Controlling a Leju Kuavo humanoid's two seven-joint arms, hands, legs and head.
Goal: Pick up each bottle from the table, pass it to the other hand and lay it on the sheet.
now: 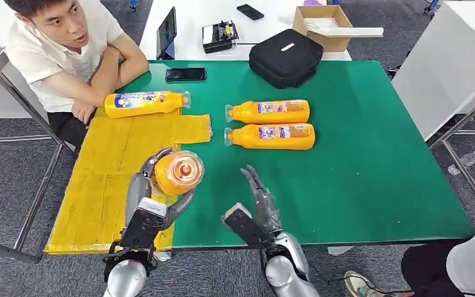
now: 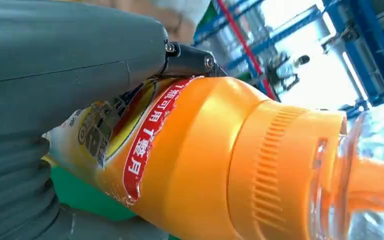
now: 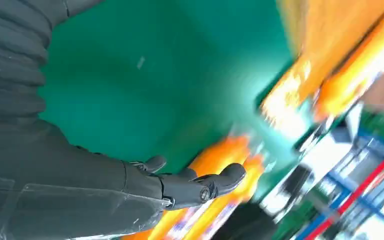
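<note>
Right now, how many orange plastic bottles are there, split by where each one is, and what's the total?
Orange plastic bottle held in the left hand: 1
Orange plastic bottle lying at the yellow sheet's far edge: 1
Orange plastic bottles lying on the green table: 2
Total: 4

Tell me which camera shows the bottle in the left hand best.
The left wrist view: the held bottle shows label, ribbed neck and clear cap. The head view shows its cap end in the left hand.
</note>
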